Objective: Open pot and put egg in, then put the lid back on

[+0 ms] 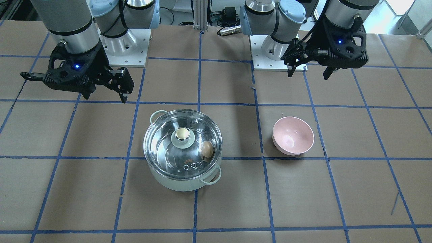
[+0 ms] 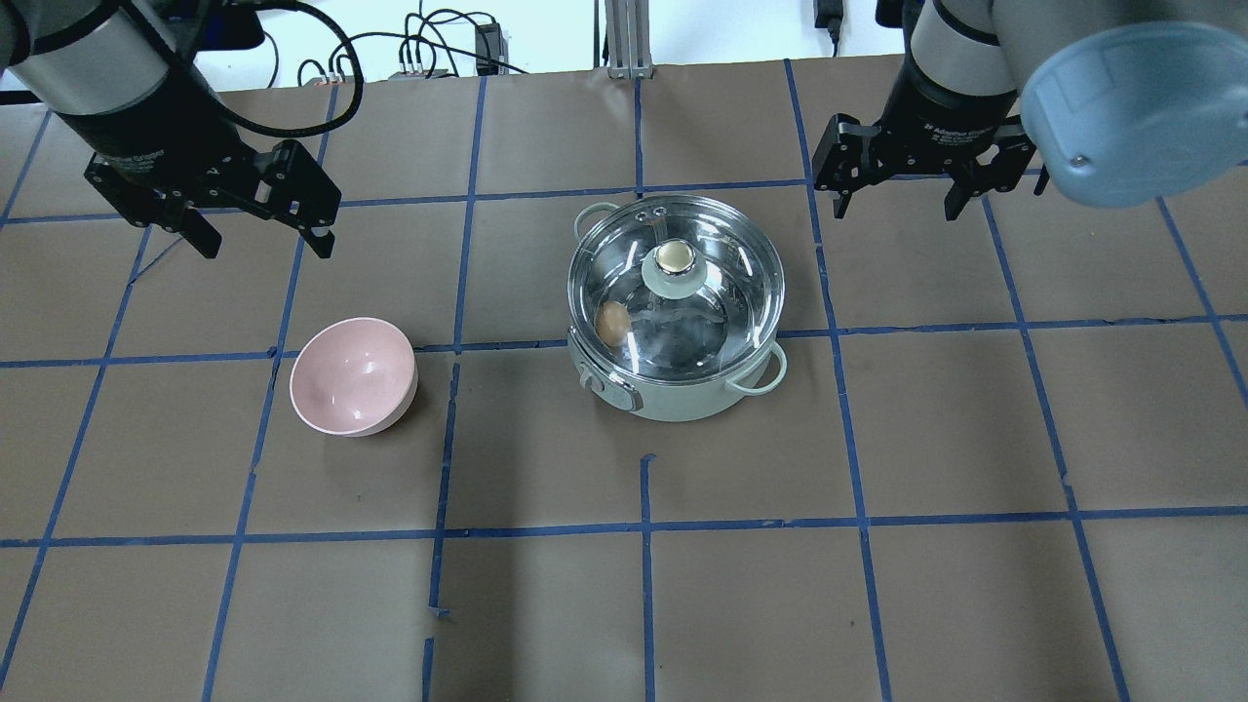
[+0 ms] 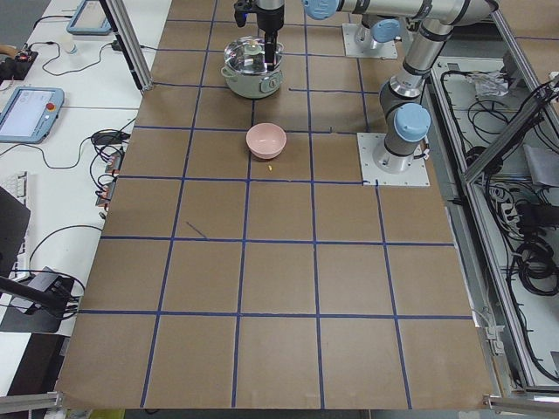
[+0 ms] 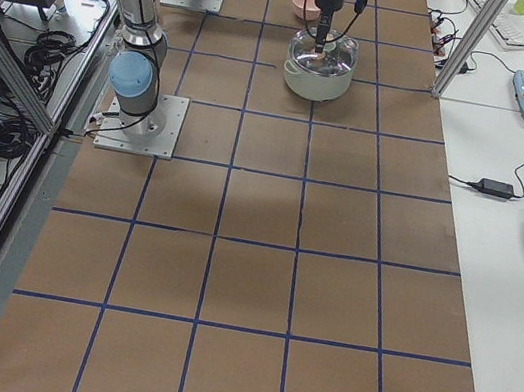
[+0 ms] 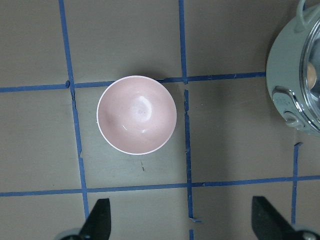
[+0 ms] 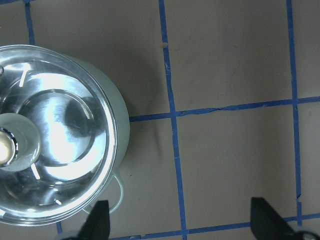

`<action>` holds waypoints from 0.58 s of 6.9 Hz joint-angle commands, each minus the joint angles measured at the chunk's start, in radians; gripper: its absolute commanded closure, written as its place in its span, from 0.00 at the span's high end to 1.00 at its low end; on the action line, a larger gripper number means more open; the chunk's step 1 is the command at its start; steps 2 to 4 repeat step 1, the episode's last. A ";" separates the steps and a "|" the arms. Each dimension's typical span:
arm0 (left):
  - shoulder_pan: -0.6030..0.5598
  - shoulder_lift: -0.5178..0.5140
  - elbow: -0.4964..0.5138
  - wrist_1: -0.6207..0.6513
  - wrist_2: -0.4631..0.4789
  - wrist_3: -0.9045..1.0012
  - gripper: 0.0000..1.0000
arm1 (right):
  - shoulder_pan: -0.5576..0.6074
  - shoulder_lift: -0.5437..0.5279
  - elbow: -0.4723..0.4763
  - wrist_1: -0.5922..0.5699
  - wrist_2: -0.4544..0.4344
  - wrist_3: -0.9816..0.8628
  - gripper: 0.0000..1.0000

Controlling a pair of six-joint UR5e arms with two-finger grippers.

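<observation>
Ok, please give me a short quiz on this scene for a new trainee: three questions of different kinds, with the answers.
1. True or false: the egg lies inside the pot, under the lid.
2. What does the pink bowl hold? A) the egg B) nothing C) the lid
3. In one word, how do the left gripper and the right gripper stand: open or shut?
Key: 1 true. 2 B. 3 open; both are empty and apart from the pot.
</observation>
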 commanded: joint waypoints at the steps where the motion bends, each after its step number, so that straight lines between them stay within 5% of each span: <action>1: -0.029 -0.002 -0.007 0.007 0.002 0.001 1.00 | -0.005 -0.001 0.003 -0.001 -0.003 0.000 1.00; 4: -0.029 -0.002 -0.007 0.007 0.002 0.001 1.00 | -0.005 -0.001 0.003 -0.001 -0.003 0.000 1.00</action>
